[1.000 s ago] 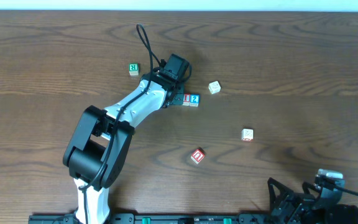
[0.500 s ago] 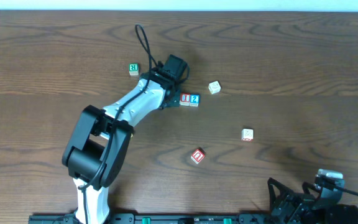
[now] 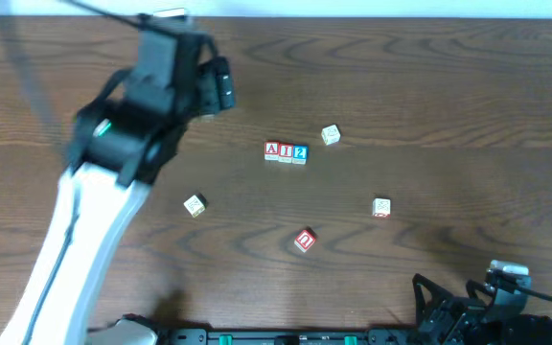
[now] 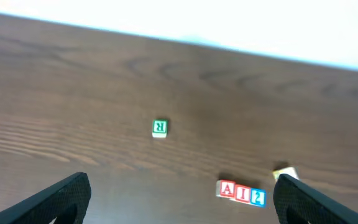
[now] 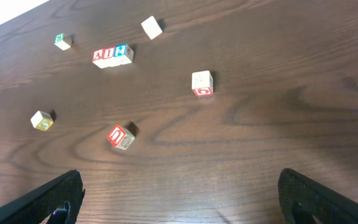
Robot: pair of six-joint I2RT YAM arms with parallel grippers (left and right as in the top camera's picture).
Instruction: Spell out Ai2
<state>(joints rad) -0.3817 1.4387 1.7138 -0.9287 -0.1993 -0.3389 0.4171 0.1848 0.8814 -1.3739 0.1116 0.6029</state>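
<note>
Three wooden cubes stand touching in a row on the table: red A (image 3: 272, 150), red I (image 3: 287, 151), blue 2 (image 3: 300, 152). The left wrist view shows them low and right as A (image 4: 227, 190), I (image 4: 243, 193), 2 (image 4: 258, 197). My left gripper (image 4: 179, 208) is open with nothing in it, high above the table and well back from the row. The left arm (image 3: 127, 125) is blurred at the upper left. My right gripper (image 5: 182, 199) is open and holds nothing, at the near right edge of the table, far from the row (image 5: 112, 55).
Loose cubes lie around: a green R cube (image 4: 160, 127), a pale cube (image 3: 331, 134) right of the row, a white cube (image 3: 381, 207), a red cube with a curved letter (image 3: 304, 241) and a yellowish cube (image 3: 195, 205). The table's far edge (image 4: 229, 46) meets a white wall.
My left gripper has opened and the arm has swung up and away to the left. The A cube now stands uncovered beside I and 2. The right arm has not moved.
</note>
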